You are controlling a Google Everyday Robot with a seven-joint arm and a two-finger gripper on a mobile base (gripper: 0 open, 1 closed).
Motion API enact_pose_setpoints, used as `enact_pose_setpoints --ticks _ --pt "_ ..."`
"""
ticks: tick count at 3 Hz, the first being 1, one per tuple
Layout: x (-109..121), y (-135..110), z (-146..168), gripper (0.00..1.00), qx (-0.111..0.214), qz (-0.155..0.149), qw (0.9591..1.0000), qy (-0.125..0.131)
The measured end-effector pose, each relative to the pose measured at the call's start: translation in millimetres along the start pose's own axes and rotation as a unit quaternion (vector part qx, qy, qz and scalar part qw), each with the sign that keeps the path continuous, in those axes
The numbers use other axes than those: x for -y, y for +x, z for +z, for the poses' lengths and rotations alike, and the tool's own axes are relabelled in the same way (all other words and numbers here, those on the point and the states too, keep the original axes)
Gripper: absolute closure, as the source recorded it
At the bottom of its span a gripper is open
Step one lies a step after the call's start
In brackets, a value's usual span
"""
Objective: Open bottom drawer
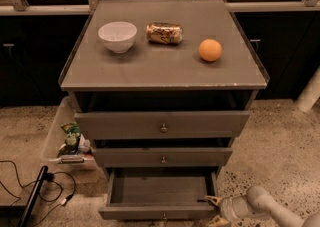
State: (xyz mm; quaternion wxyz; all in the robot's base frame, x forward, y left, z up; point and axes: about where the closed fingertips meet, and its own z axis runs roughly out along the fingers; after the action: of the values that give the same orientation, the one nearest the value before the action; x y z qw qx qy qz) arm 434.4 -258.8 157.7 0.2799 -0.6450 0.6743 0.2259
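The grey cabinet has three drawers. The bottom drawer (159,211) is pulled out toward me, its empty inside showing, with its small knob at the lower edge of the view. The top drawer (162,124) and middle drawer (163,156) sit further in. My gripper (214,210) is low at the right front corner of the bottom drawer, beside its right side wall. The arm (272,207) reaches in from the lower right.
On the cabinet top (165,68) stand a white bowl (117,36), a lying can (164,33) and an orange (210,50). A clear bin (65,138) with items sits at the left on the floor. Black cables (30,191) lie at lower left. A white post (310,91) stands right.
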Motion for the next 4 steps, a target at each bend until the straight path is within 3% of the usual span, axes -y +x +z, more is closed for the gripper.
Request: enact_pose_setpoints --ticks 3,4 --pt "-21.2 4.0 -16.3 1.0 -0.009 -0.004 0.9999 0.008" --pt "-24.6 3.5 -15.2 0.81 -0.008 -0.003 0.9999 0.007"
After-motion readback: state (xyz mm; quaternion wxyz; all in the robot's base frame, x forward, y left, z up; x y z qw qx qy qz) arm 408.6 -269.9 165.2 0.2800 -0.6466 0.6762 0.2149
